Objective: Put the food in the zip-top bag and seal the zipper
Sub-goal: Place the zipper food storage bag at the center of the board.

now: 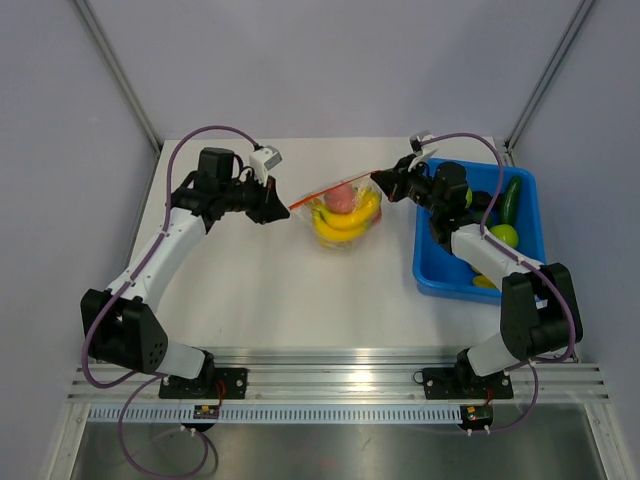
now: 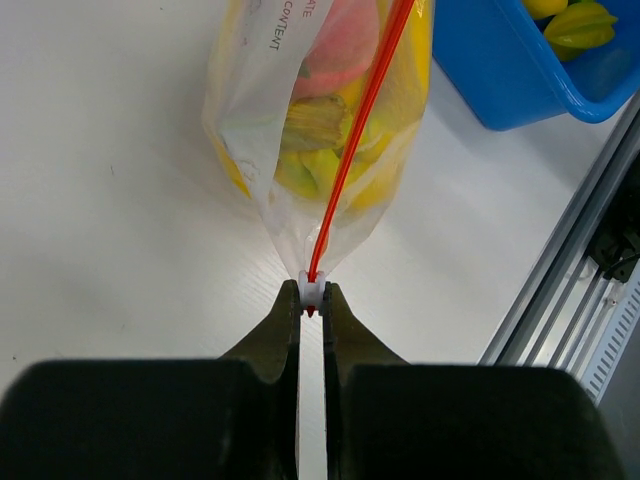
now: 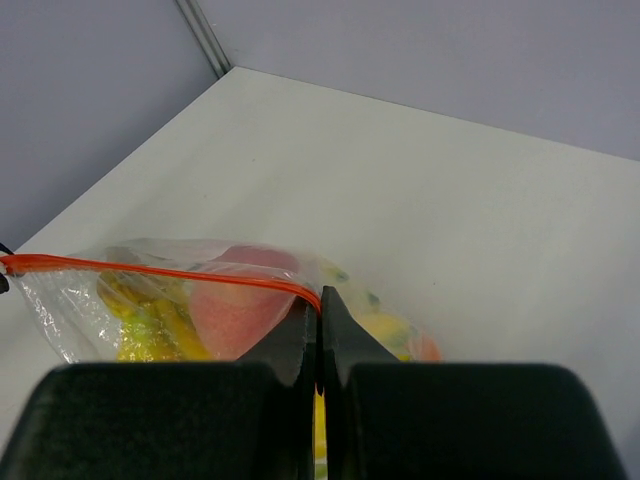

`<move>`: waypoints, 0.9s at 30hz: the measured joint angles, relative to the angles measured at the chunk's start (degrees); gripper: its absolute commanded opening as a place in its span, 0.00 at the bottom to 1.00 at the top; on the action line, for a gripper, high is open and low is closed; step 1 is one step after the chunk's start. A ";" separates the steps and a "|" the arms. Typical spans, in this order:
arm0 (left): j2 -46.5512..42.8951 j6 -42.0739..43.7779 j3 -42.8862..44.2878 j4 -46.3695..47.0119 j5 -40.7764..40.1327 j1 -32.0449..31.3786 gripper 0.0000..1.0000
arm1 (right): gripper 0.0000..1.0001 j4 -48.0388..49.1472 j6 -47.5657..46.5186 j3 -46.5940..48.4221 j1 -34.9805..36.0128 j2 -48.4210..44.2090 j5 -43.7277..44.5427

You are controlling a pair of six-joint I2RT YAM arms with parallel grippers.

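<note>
A white label [image 2: 265, 70] on the zip-top bag [image 2: 330, 180] reads "CONTENT" and "…ATE".

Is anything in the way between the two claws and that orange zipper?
Nothing visible does. The left gripper and the right gripper each pinch one end of the zipper; the food already sits inside the zip-top bag.

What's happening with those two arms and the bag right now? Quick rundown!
Left fingers shut on one end of the zipper, right fingers shut near the other. Bananas and peach inside the zip-top bag. Nothing blocking it.
</note>
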 measured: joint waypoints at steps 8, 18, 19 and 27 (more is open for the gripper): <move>7.13 -1.42 9.64 -0.74 0.02 0.52 0.00 | 0.00 1.33 -0.13 5.22 -1.79 4.59 -1.09; 12.59 -2.40 19.37 0.17 -0.15 1.44 0.72 | 0.70 5.62 0.17 9.42 -2.84 8.35 -3.41; 11.69 -3.10 17.73 0.48 -0.22 1.44 0.89 | 0.91 5.66 0.37 7.93 -2.84 7.74 -4.07; 1.70 -9.84 6.43 -0.55 -2.45 1.46 0.99 | 0.99 -12.48 -2.45 -0.46 -2.38 -3.65 -1.11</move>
